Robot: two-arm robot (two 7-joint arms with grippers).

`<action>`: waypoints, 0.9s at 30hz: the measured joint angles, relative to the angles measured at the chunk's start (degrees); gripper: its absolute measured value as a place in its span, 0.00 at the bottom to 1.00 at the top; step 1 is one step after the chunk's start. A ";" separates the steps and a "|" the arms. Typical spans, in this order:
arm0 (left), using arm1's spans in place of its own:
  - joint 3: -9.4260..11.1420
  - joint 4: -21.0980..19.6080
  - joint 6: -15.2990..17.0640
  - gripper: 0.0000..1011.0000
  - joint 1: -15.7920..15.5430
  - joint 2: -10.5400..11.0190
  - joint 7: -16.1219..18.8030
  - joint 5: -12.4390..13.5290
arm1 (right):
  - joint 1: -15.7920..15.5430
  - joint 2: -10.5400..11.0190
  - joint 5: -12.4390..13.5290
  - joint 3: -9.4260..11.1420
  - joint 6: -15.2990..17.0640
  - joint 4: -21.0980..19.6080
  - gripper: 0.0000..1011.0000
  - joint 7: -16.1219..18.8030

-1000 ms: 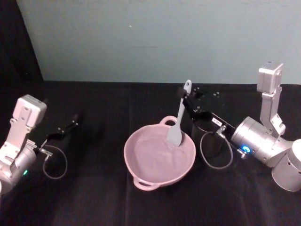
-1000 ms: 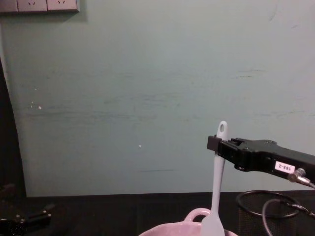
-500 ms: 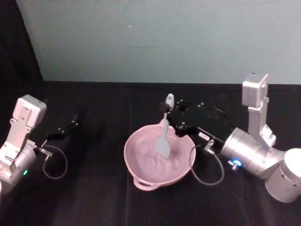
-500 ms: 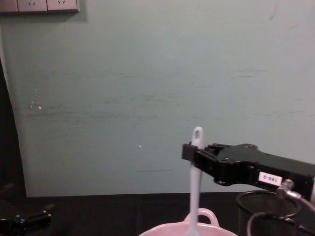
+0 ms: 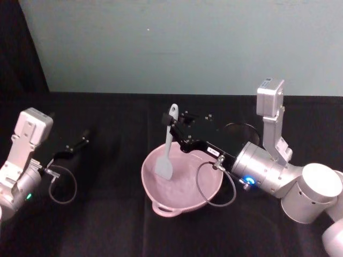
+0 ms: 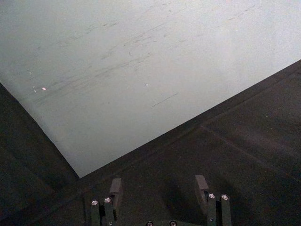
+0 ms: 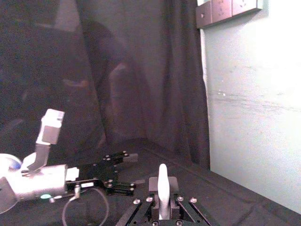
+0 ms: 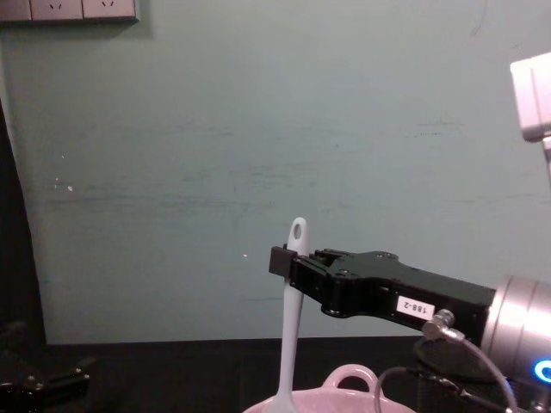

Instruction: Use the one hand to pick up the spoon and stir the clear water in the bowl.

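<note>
Your right gripper (image 5: pixel 171 122) is clenched on the long slim white plastic spoon (image 5: pixel 166 149), pinching the handle just below the hole at its end; in the chest view the black fingers (image 8: pixel 280 258) close on the handle from the right, and in the right wrist view the handle tip (image 7: pixel 162 181) stands up between the two pads of that gripper (image 7: pixel 162 184). You can see the spoon hanging nearly upright, tilted only a little, with its flat paddle head down inside the pale pink round bowl (image 5: pixel 177 206), over the left part of the bowl's hollow; whether the head touches the bottom cannot be told. From the chest, the spoon (image 8: pixel 290 344) drops in front of the bowl's far rim just left of the small loop handle (image 8: pixel 351 371). The gripper reaches in over the bowl's far right rim from a silver cylindrical wrist on the bowl's right side, and a grey cable loop (image 5: pixel 214 186) from that wrist hangs across the right half of the bowl. Behind the arm, beyond the bowl's right side, you can make out the rim of a black wire-mesh cup (image 5: pixel 240 128). Your left gripper (image 5: pixel 84 138) lies well apart from the bowl, far to its left, low over the black tablecloth (image 5: pixel 107 227) with its fingers spread and nothing between them (image 6: pixel 158 184). Beyond the bowl rises a pale teal wall (image 5: pixel 161 48), with white sockets (image 8: pixel 69 9) high on it.
</note>
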 joint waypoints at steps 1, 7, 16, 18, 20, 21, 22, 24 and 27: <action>0.00 0.00 0.00 0.99 0.00 0.00 0.00 0.00 | 0.30 -0.22 0.01 -0.02 -0.11 0.55 0.12 -0.01; 0.00 0.00 0.00 0.99 0.00 0.00 0.00 0.00 | 2.49 -1.30 -0.04 0.50 -0.82 4.97 0.12 -0.52; 0.00 0.00 0.00 0.99 0.00 0.00 0.00 0.00 | 2.58 0.22 -0.53 3.07 -1.10 5.71 0.12 -2.25; 0.00 0.00 0.00 0.99 0.00 0.00 0.00 0.00 | 2.20 0.65 -0.62 3.48 -1.10 5.22 0.12 -2.54; 0.00 0.00 0.00 0.99 0.00 0.00 0.00 0.00 | 1.79 1.06 -0.68 3.85 -1.07 4.69 0.12 -2.72; 0.00 0.00 0.00 0.99 0.00 0.00 0.00 0.00 | 1.38 1.44 -0.74 4.14 -0.95 4.14 0.12 -2.90; 0.00 0.00 0.00 0.99 0.00 0.00 0.00 0.00 | 1.15 1.63 -0.76 4.27 -0.90 3.86 0.12 -2.93; 0.00 0.00 0.00 0.99 0.00 0.00 0.00 0.00 | 0.46 2.14 -0.88 4.53 -0.64 2.97 0.12 -2.98; 0.00 0.00 0.00 0.99 0.00 0.00 0.00 0.00 | -0.51 2.82 -1.09 4.66 -0.26 1.49 0.12 -3.01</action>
